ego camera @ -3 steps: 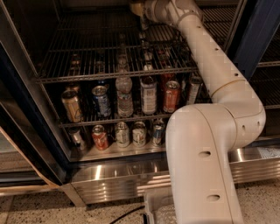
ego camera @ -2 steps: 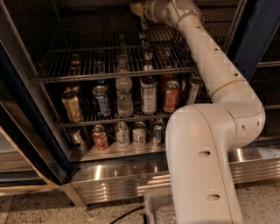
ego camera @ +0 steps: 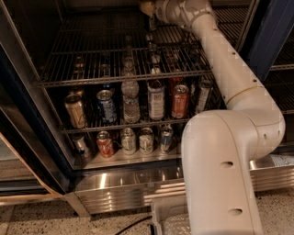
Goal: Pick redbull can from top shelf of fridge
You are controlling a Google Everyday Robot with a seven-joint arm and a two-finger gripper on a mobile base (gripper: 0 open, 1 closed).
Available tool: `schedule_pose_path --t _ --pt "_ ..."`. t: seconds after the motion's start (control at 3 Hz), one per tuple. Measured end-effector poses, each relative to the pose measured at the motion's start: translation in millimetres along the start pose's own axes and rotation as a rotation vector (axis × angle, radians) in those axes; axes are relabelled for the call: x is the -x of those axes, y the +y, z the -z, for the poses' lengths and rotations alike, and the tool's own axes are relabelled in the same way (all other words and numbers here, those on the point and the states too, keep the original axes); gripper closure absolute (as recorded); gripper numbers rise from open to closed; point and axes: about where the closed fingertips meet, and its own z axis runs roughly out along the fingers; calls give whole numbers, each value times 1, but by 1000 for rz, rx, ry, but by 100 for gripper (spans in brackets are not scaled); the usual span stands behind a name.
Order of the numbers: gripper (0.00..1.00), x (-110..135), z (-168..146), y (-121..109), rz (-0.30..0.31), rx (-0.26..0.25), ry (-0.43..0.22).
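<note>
The fridge stands open with a dark interior. Its top shelf is a wide grey wire rack. My gripper is at the top edge of the camera view, reached deep over the back middle of this rack. A slim dark can-like shape stands right under the gripper; I cannot tell whether it is the redbull can or whether the gripper touches it. My white arm runs from the lower right up into the fridge and hides the right part of the shelves.
The middle shelf holds cans and bottles: a water bottle, a red can, a blue can, a slim can. The bottom shelf holds several cans. A ribbed steel base strip runs below. The blue door frame stands at right.
</note>
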Motion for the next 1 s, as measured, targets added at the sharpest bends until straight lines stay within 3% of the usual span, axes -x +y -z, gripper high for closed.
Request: schedule_pose_path --t 0.67,1.0 --pt "100 47 47 -6 -62 5 -114" --pt "100 64 65 5 -59 27 -125"
